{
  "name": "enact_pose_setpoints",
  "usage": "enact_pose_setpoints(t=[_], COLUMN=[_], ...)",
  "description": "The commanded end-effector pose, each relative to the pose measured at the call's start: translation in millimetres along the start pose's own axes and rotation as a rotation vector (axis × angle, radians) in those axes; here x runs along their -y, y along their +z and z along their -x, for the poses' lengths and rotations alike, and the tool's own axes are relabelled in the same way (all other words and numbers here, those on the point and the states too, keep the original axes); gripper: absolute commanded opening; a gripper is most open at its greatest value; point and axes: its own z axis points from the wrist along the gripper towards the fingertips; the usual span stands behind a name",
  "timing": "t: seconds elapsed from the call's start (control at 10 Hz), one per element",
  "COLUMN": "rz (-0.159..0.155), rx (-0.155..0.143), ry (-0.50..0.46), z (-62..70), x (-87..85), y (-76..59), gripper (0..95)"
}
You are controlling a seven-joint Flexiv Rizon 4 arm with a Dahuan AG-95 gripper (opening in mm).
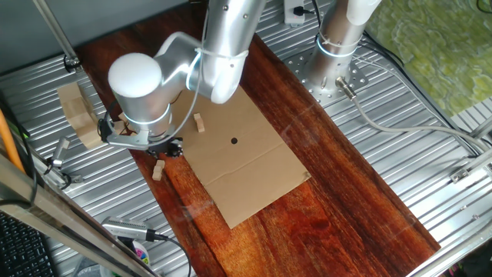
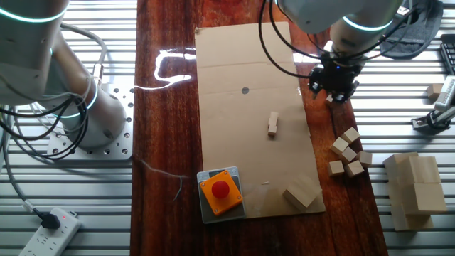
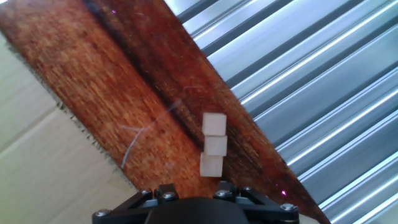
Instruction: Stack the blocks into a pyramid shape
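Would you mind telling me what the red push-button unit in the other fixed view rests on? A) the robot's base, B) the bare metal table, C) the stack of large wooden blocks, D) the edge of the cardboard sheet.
D: the red push-button unit sits at the near-left corner of the cardboard sheet, overlapping onto the dark wooden board.

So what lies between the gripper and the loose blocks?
Only bare wood: the other fixed view shows the gripper apart from the loose blocks, nothing between.
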Motion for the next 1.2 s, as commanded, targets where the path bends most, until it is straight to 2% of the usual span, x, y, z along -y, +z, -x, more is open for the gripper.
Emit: enact_pose_setpoints(t=[0.1, 0.5, 1.2], rz=[-0.004, -0.033, -0.044], rx=[-0.002, -0.005, 0.018], ry=[0.000, 0.005, -0.001], z=[1.5, 4.2, 4.1], x=[4.7, 8.3, 8.5], y=[1.4, 6.0, 6.6], gripper=[38.0, 38.0, 38.0])
